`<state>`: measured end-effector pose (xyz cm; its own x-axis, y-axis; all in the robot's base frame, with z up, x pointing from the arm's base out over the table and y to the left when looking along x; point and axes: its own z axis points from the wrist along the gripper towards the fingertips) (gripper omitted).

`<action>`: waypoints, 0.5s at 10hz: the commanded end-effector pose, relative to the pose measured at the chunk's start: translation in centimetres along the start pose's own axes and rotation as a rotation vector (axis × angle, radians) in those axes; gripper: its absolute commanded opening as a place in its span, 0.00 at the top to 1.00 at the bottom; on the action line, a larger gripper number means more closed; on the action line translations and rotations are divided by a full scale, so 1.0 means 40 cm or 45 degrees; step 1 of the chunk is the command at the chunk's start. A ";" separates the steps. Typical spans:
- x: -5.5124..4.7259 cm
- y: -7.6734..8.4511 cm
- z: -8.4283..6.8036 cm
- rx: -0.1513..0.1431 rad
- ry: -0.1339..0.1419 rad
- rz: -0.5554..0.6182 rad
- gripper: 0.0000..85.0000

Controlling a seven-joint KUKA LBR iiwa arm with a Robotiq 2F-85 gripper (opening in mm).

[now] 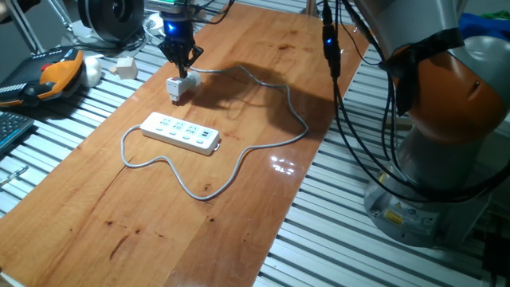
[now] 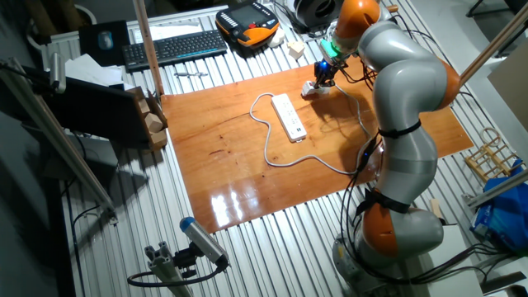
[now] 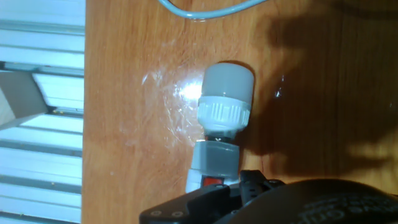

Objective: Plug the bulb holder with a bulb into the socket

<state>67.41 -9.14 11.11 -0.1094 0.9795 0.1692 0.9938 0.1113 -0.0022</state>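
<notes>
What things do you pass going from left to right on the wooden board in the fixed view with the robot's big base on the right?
Bulb holder under the gripper → socket → far loop of grey cable.

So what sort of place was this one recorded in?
Most likely a robotics lab bench. A wooden board lies on a slatted metal table, a keyboard and an orange handheld controller sit at the edge, and the robot arm is mounted beside it.
</notes>
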 end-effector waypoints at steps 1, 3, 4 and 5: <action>0.000 0.000 0.001 -0.006 0.007 -0.002 1.00; 0.000 0.003 -0.003 -0.010 0.009 -0.006 1.00; 0.001 0.003 -0.007 -0.016 0.010 0.011 0.80; 0.002 0.003 -0.008 -0.024 0.008 0.029 0.60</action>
<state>67.56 -9.08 11.46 -0.0857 0.9808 0.1751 0.9963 0.0852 0.0103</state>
